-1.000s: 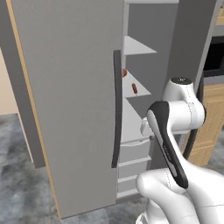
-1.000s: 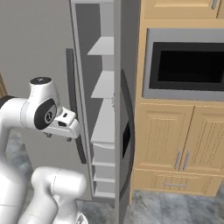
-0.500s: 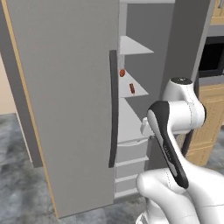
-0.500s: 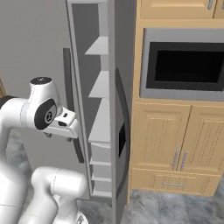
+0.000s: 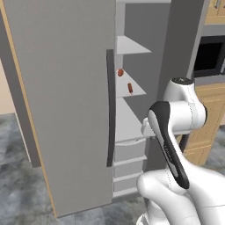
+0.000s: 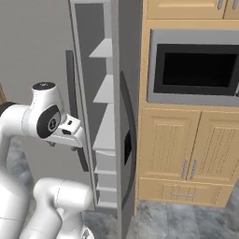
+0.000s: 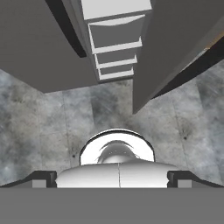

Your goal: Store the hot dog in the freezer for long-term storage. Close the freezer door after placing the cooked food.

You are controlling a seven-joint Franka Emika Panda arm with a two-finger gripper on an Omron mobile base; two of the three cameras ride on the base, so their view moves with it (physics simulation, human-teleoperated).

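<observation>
Jaws wide open, empty, pointing down over floor [image 7: 52,122].

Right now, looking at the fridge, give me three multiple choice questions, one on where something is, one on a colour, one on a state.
1. Where is the hot dog?
A. on a freezer shelf
B. on the floor
C. in the microwave

2. What colour is the freezer door?
A. white
B. grey
C. tan

3. How does the freezer door stand?
A. shut
B. ajar
C. taken off

Answers:
1 A, the left base view shows it on a shelf inside the freezer.
2 B, its face is grey beside the tan cabinets.
3 B, shelves and drawers show in the gap.
</observation>
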